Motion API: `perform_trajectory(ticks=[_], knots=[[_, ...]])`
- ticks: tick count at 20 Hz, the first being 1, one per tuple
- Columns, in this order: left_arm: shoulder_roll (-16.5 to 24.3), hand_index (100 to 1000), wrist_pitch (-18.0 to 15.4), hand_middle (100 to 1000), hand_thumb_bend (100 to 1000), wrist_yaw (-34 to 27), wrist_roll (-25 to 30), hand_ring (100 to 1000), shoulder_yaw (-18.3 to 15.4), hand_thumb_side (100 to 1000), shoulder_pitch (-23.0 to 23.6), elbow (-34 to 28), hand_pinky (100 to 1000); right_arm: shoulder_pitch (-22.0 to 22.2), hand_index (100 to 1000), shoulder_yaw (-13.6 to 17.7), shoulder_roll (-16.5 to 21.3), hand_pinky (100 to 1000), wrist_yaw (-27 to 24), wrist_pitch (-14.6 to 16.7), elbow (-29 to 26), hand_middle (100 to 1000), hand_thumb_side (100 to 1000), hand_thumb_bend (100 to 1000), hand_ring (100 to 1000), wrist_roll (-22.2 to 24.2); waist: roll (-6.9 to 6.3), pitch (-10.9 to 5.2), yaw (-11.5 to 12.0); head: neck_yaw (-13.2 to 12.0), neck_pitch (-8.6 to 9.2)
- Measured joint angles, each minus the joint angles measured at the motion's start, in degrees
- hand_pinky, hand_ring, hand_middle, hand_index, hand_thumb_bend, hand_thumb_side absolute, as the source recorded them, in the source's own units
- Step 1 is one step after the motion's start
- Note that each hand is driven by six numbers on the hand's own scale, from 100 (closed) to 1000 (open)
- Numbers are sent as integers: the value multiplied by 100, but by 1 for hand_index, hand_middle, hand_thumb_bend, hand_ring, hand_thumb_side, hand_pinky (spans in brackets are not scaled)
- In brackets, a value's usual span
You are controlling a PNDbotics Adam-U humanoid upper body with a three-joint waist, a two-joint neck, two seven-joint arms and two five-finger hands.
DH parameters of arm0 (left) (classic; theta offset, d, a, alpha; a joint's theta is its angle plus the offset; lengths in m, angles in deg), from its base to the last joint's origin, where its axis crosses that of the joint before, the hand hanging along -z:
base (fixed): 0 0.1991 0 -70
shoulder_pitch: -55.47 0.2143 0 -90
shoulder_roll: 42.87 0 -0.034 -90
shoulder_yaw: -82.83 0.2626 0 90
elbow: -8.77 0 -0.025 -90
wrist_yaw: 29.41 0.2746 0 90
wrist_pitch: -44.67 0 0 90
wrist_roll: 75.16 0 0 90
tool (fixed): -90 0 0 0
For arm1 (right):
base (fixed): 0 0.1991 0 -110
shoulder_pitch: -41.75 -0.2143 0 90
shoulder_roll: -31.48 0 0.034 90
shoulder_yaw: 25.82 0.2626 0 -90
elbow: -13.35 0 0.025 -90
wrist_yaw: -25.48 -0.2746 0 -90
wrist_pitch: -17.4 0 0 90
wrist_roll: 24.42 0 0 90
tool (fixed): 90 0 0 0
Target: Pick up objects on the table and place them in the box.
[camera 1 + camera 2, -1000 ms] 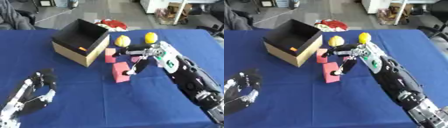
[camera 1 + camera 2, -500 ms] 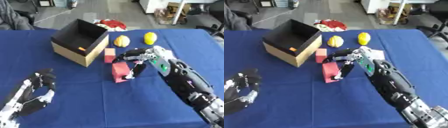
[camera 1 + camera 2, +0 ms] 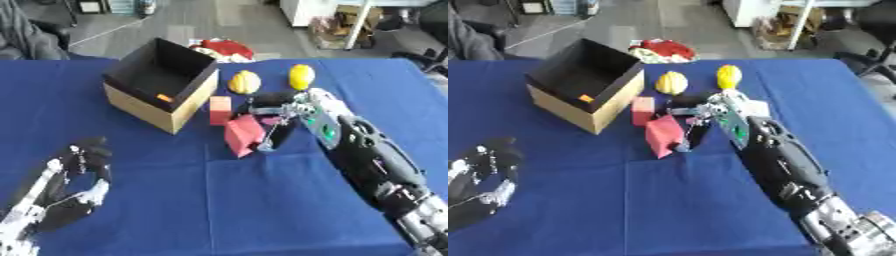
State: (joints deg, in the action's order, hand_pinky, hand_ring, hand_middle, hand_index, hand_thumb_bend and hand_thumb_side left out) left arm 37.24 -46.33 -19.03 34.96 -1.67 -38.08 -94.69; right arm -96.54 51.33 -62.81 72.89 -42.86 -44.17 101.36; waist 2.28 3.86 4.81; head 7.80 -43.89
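Center frame, your right hand [image 3: 282, 116] is curling around the red block [image 3: 243, 135]; it is tilting and could slip before reaching the upper-left box [image 3: 159, 85].

Right robot hand [image 3: 278, 116] fingers curled, pinching; left robot hand [image 3: 68, 186] idle, open.

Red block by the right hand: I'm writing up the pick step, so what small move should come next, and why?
Probably lift the red block in the right hand toward the box. Its fingers sit against the block's right side, which is held tilted just off the blue table, near the open box.
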Motion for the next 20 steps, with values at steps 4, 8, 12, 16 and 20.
perform_trajectory(ticks=[4,8,12,16,20], knots=[[-8,868,-11,659,100,-22,19,657,19,144,-2,0,732,-536,853,348,-173,890,-65,-320,273,538,100,100,701,-290,-43,-2,116,65,0],[-77,868,-21,660,100,-52,90,657,104,145,-60,0,732,-948,870,673,-456,893,287,-634,774,561,100,100,707,-608,-148,-2,320,219,0],[-116,868,-36,660,100,-80,200,657,212,145,-136,0,732,-1163,878,1047,-769,889,862,-997,1216,588,100,100,708,-1025,-172,5,629,487,0],[-140,868,-46,659,100,-107,278,657,284,147,-215,-1,732,-1335,901,1296,-974,886,1317,-1318,1366,659,100,100,730,-1629,-178,42,835,758,0],[-154,868,-45,659,100,-125,327,656,323,149,-274,-1,732,-1368,950,1318,-1154,902,1796,-1544,1356,791,161,184,786,-2283,-178,107,906,914,-1]])
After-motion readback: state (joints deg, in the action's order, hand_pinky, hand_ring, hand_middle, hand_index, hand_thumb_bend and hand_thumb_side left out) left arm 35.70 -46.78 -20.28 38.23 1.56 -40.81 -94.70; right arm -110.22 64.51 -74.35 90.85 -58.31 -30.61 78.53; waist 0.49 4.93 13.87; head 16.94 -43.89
